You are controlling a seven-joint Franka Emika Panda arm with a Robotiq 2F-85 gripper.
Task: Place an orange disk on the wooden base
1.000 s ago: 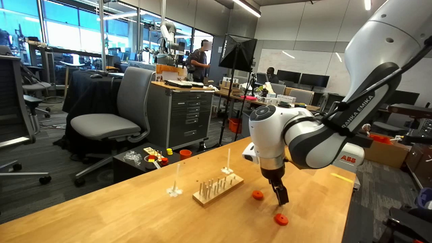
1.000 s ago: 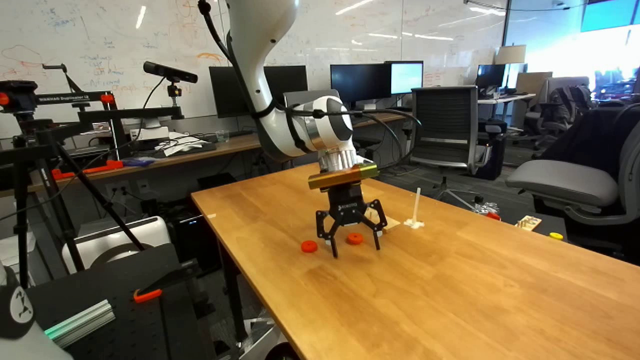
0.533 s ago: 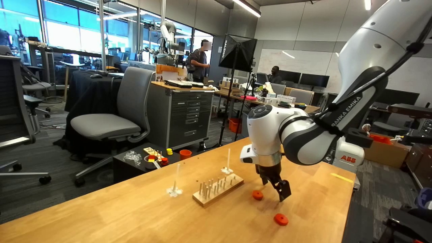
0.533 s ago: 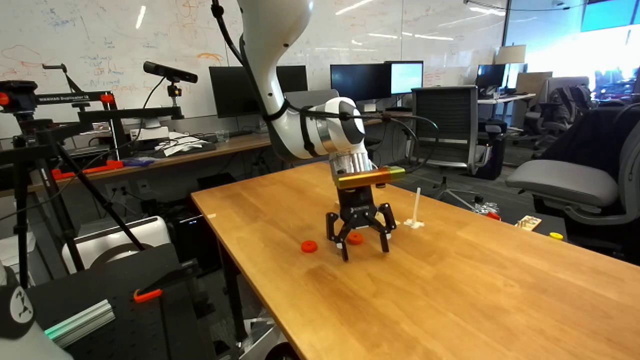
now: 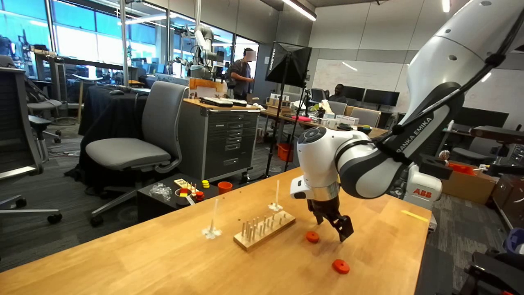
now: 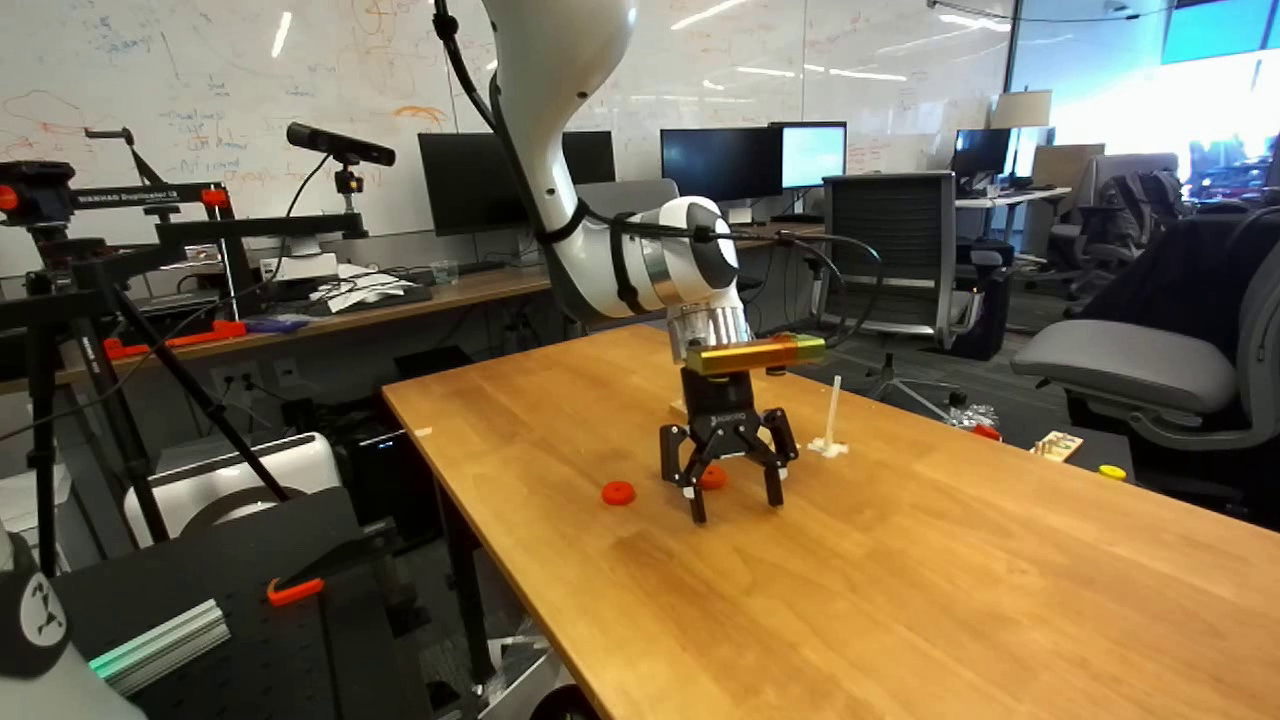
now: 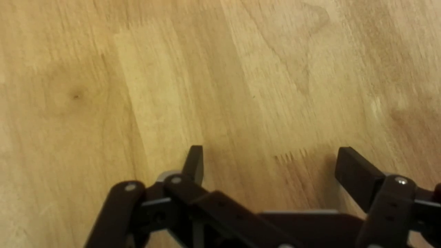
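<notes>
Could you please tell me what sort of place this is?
Most likely a robotics lab: there is a Franka robot arm, a white machine marked ABB, and a whiteboard with handwriting.

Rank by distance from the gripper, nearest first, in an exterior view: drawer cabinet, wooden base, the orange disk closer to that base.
1. Orange disk: on the table, between gripper and wooden base in an exterior view.
2. Wooden base: also on the table, past that disk.
3. Drawer cabinet: beyond the table's far edge.

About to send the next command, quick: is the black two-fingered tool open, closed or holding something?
Black two-fingered tool: open, holding nothing.
</notes>
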